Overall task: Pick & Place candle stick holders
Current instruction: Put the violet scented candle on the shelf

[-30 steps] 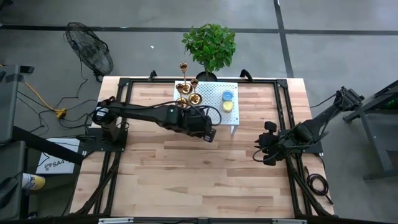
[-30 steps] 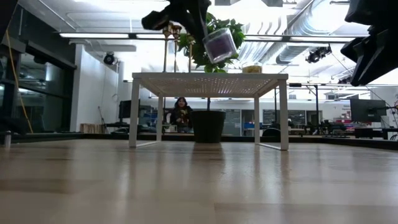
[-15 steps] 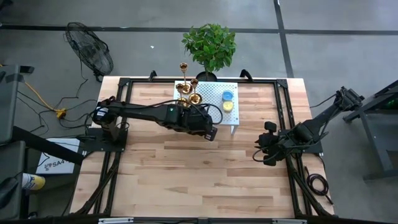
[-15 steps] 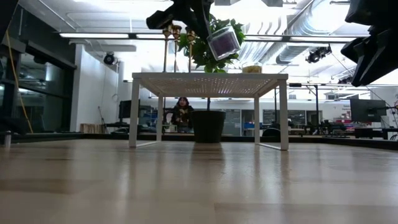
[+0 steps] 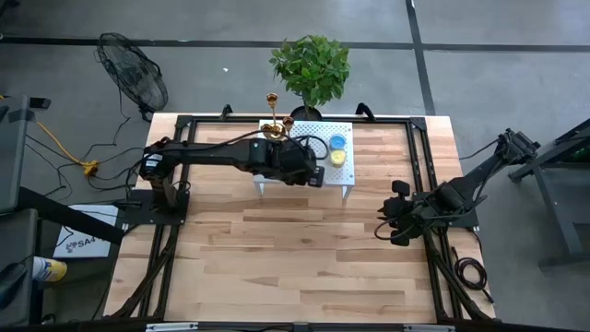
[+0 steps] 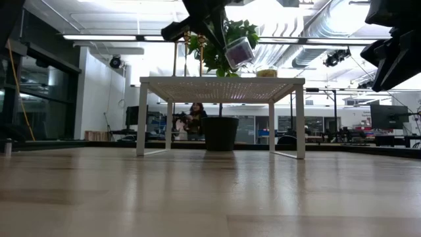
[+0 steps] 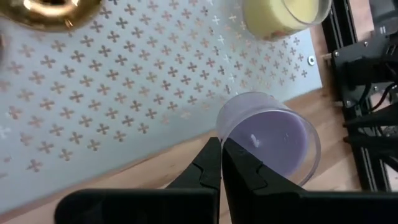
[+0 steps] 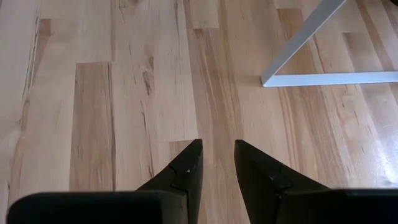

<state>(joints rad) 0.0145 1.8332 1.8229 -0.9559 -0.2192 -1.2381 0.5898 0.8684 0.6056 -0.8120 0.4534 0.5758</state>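
Observation:
Gold candle stick holders (image 5: 277, 124) stand by their dish bases on the far left part of a white perforated stand (image 5: 309, 140); one dish base shows in the left wrist view (image 7: 53, 9). My left gripper (image 7: 221, 144) is shut on a purple candle in a clear glass (image 7: 273, 140), held above the stand's near edge (image 6: 238, 52). My right gripper (image 8: 217, 152) is open and empty, low over the table at the right (image 5: 383, 228). My left gripper pinches the glass's rim (image 7: 219, 127) between its two fingers, one finger inside the glass and one outside. The fingers slant down from the table's left. The glass hangs tilted, lifted clear of the stand (image 6: 220, 80).
A yellow candle (image 5: 337, 158) and a blue candle (image 5: 337, 142) sit on the stand's right part. A potted plant (image 5: 311, 66) stands behind the stand. A fan (image 5: 134, 78) is on the floor at the far left. A person (image 6: 194, 118) sits beyond the table.
My left gripper has carried the purple candle from over the bare table toward the far edge, until it is over the white stand's near edge. The candle stays tilted and clear of the stand.

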